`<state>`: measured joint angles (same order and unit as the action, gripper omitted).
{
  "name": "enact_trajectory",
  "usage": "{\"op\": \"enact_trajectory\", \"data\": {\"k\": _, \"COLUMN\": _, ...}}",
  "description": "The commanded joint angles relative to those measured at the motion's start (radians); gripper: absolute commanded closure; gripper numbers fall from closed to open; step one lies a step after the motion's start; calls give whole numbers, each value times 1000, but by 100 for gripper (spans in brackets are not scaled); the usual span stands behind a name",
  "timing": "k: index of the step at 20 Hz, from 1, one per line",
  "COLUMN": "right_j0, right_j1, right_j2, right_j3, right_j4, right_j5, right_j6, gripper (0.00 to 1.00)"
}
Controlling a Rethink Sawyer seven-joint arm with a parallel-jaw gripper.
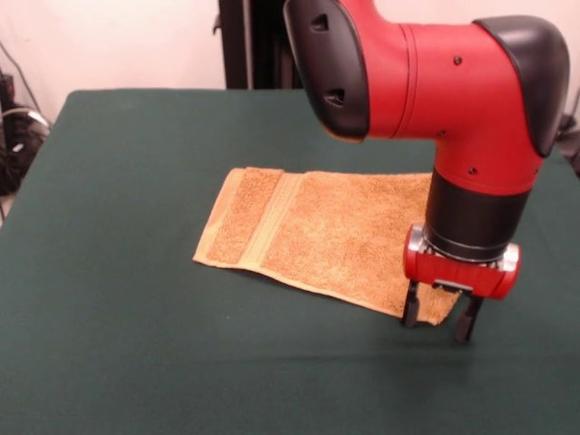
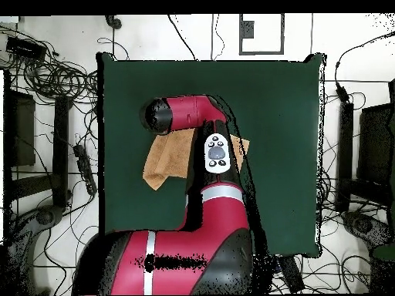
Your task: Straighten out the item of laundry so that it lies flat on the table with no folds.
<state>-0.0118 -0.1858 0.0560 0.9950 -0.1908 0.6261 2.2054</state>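
The item of laundry (image 1: pixel 326 237) is an orange-tan towel spread on the green table (image 1: pixel 118 344), with a paler woven band toward its left end. Its right end is hidden behind the arm's wrist. My gripper (image 1: pixel 440 321) hangs low over the towel's near right corner, open, its two black fingers (image 1: pixel 410 314) straddling that corner with their tips close to the cloth. In the overhead view the towel (image 2: pixel 166 160) shows beside the red arm (image 2: pixel 202 200), which covers its middle and the gripper.
The arm's big red elbow (image 1: pixel 426 72) looms over the towel's far right part. Green table (image 2: pixel 285 116) surface stretches all round the towel. Cables and stands (image 2: pixel 54 85) crowd the floor beyond the table's edges.
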Motion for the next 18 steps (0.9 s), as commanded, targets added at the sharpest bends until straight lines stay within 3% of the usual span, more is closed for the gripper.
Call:
{"op": "enact_trajectory", "data": {"k": 1, "right_j0": 29, "right_j1": -5, "right_j2": 66, "right_j3": 188, "right_j4": 39, "right_j5": -25, "right_j6": 116, "gripper": 0}}
{"op": "enact_trajectory", "data": {"k": 5, "right_j0": 61, "right_j1": -115, "right_j2": 15, "right_j3": 286, "right_j4": 24, "right_j5": -15, "right_j6": 147, "gripper": 0}}
{"op": "enact_trajectory", "data": {"k": 9, "right_j0": 60, "right_j1": -159, "right_j2": -7, "right_j3": 323, "right_j4": -11, "right_j5": -42, "right_j6": 117, "gripper": 0}}
{"op": "enact_trajectory", "data": {"k": 14, "right_j0": 56, "right_j1": -251, "right_j2": -29, "right_j3": 446, "right_j4": -10, "right_j5": -70, "right_j6": 132, "gripper": 0}}
{"op": "enact_trajectory", "data": {"k": 18, "right_j0": 10, "right_j1": -292, "right_j2": -2, "right_j3": 484, "right_j4": 5, "right_j5": -40, "right_j6": 75, "gripper": 0}}
